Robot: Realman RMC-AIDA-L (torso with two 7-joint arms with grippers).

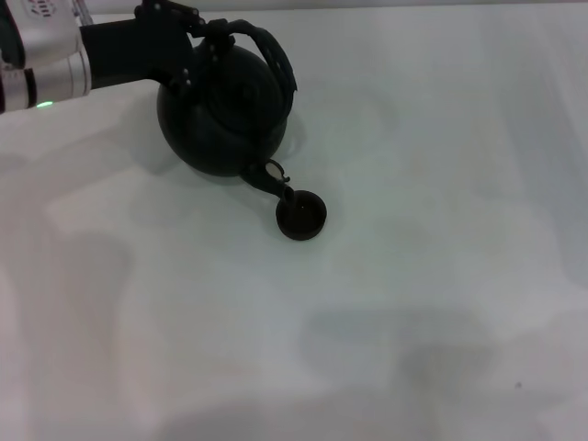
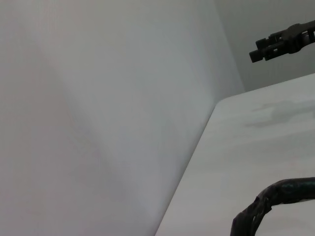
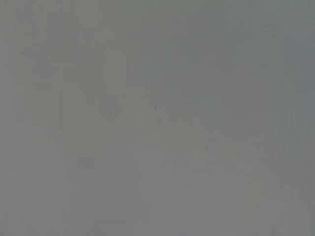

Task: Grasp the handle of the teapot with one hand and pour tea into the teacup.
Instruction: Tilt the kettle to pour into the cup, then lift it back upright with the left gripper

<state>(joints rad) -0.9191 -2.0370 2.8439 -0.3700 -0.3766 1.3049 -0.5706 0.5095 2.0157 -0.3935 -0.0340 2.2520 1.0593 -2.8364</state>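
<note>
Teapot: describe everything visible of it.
The teapot is a round matte-black pot, tipped forward so its short curved spout hangs over the small dark teacup. Its arched handle rises over the lid. The left pincer grips the handle from the table's far left side.

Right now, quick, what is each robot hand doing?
Left gripper: shut on the teapot handle, tipping the spout over the teacup.
Right gripper: not in view.
</note>
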